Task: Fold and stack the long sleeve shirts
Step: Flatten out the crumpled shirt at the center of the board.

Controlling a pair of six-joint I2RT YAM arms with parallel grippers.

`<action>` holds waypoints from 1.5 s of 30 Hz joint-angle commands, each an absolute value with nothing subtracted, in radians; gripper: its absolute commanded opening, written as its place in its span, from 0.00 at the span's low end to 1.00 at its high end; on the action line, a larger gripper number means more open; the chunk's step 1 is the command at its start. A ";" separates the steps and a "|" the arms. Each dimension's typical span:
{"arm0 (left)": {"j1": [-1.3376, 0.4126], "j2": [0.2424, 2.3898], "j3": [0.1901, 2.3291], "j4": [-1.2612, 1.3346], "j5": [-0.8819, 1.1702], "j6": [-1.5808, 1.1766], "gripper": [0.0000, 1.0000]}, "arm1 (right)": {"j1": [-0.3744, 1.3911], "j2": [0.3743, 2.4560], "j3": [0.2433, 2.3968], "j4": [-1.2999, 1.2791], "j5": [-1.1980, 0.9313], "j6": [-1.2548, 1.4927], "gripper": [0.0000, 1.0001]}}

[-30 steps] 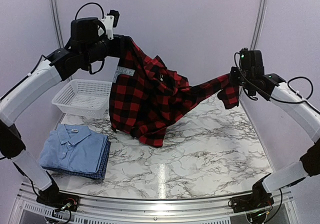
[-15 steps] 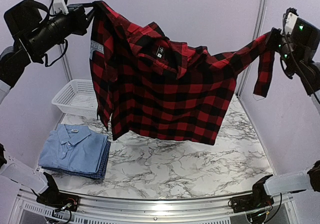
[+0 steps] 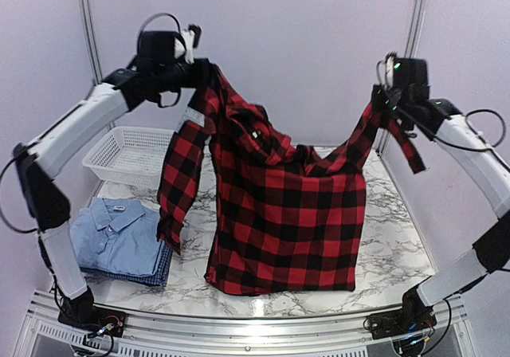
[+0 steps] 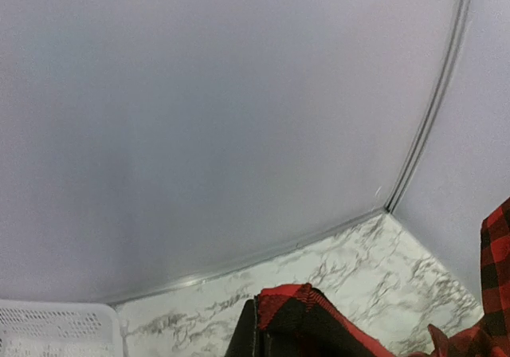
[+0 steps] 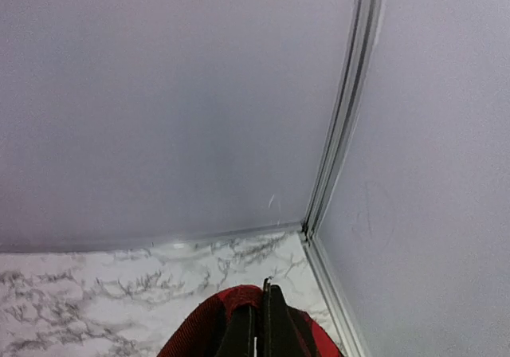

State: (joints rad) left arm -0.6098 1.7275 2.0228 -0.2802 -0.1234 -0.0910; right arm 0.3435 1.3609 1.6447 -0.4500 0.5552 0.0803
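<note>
A red-and-black plaid flannel shirt point(image 3: 287, 213) hangs in the air between my two arms, its lower hem down near the table's front edge. My left gripper point(image 3: 199, 70) is shut on one upper corner of it, and a sleeve dangles below that hand. My right gripper point(image 3: 381, 98) is shut on the other upper corner. The left wrist view shows the plaid cloth point(image 4: 319, 325) pinched at my left gripper point(image 4: 263, 329). In the right wrist view red cloth point(image 5: 203, 329) wraps my right gripper point(image 5: 265, 313). At front left the light blue collared shirt point(image 3: 115, 233) lies folded on the blue checked one point(image 3: 163, 268).
A white mesh basket point(image 3: 131, 154) stands at the back left, and its corner point(image 4: 56, 329) shows in the left wrist view. The marble table point(image 3: 390, 237) is walled in by pale panels at the back and both sides.
Both arms have come down and inward from their high, wide spread half a second ago. The plaid shirt has dropped with them and now hangs lower and nearer the front.
</note>
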 commanded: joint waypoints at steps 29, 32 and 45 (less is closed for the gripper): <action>-0.544 2.043 1.860 -0.522 -0.052 -0.355 0.74 | 0.361 1.557 1.203 -0.358 0.301 0.173 0.66; -0.587 1.986 1.753 -0.477 -0.012 -0.393 0.74 | 0.479 1.589 1.187 -0.272 0.243 0.123 0.66; -0.739 1.909 1.390 -0.218 0.105 -0.626 0.74 | 0.735 1.917 1.330 -0.185 0.165 -0.035 0.59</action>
